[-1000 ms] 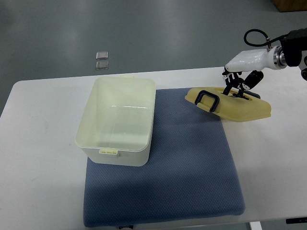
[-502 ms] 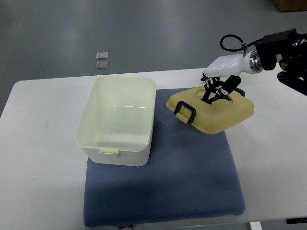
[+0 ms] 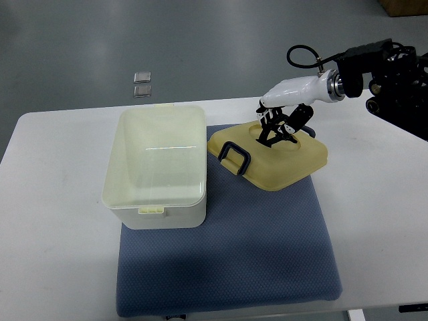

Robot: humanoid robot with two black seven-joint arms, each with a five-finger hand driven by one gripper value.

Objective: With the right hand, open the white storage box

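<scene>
The cream-white storage box stands open on the left part of a blue mat, nothing inside it. Its pale yellow lid hangs tilted over the mat's upper right, with a black handle on the end toward the box. My right hand, white-shelled with black fingers, comes in from the right and is shut on the lid's top. The lid's left edge reaches the box's right rim; whether they touch I cannot tell. No left arm shows.
The white table carries the mat and runs out to the picture's left and right edges. Grey floor lies beyond its far edge, with two small square tiles. My dark right forearm and its cable hang over the table's right back corner.
My right hand has carried the lid leftward, from the table's right side to beside the box. The box has shifted a little to the left.
</scene>
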